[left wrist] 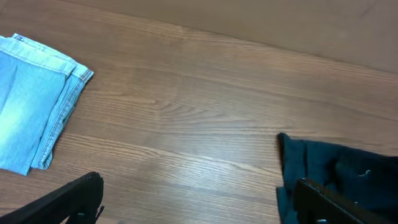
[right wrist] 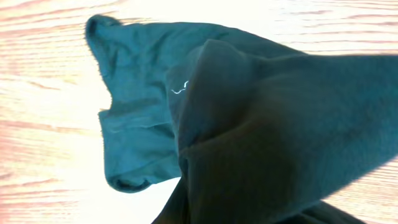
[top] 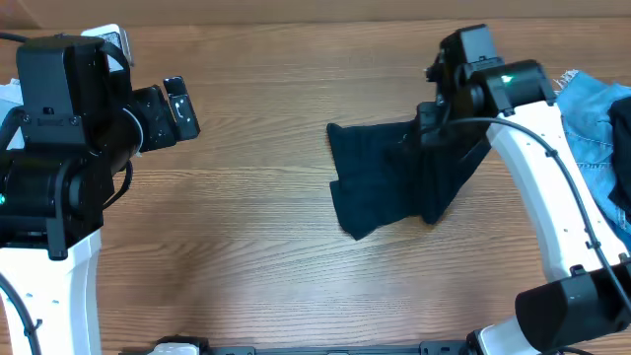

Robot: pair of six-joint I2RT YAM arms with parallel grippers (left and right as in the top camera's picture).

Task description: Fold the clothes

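Note:
The clothes show chiefly as a dark navy garment lying crumpled right of the table's middle. Its right part is drawn up to my right gripper, which is shut on the fabric. In the right wrist view a raised fold of the navy garment fills the frame and hides the fingers. My left gripper hovers far to the left, open and empty. Its dark fingertips frame bare wood, with the navy garment's edge beside the right one.
A folded pale blue denim piece lies at the table's far right edge, and another denim piece at the left edge, seen in the left wrist view. A dark piece lies on the right one. Bare wood stretches between the arms.

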